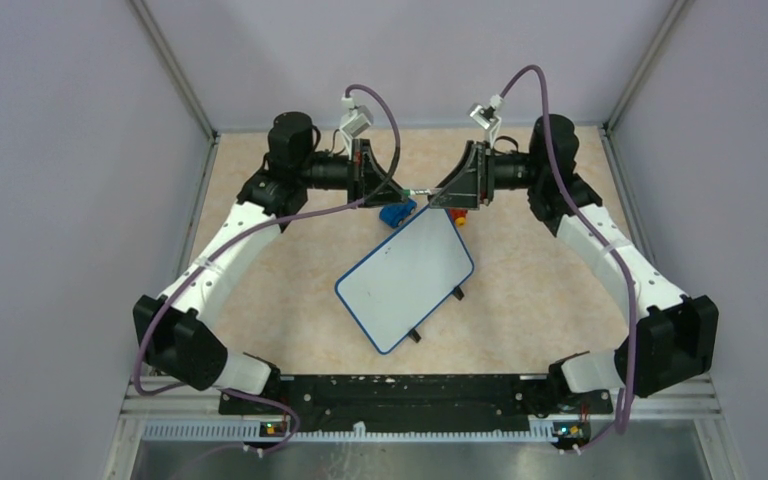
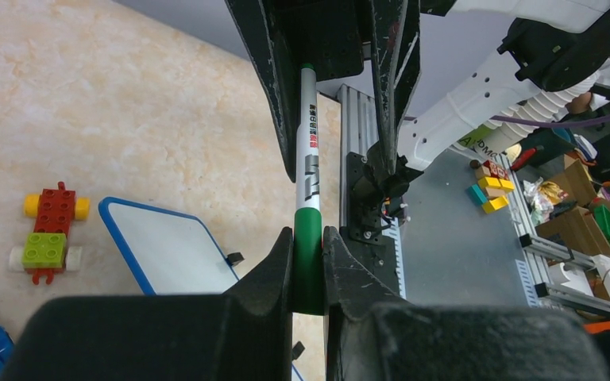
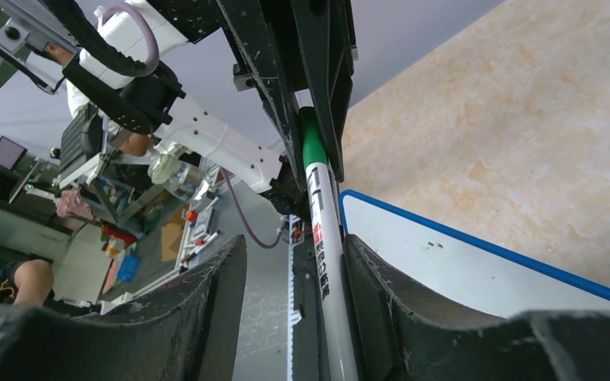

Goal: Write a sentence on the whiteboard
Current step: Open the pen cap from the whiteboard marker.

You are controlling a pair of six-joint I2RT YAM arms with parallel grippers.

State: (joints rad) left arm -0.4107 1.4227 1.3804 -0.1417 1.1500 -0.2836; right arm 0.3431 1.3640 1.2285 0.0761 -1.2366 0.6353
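Above the far corner of the whiteboard [image 1: 405,280], a green marker [image 2: 308,159] hung level between both arms, probably so the cap [image 2: 308,262] could be pulled off. The left gripper [image 2: 308,238] was clamped tight on that cap. The right gripper [image 3: 294,246] stood wider than the barrel, which lay along one finger, so that grip looked unfinished. The marker's long axis ran side to side over the board, cap end leftward. The board lay flat below, blank, its long axis slanting from near-left to far-right.
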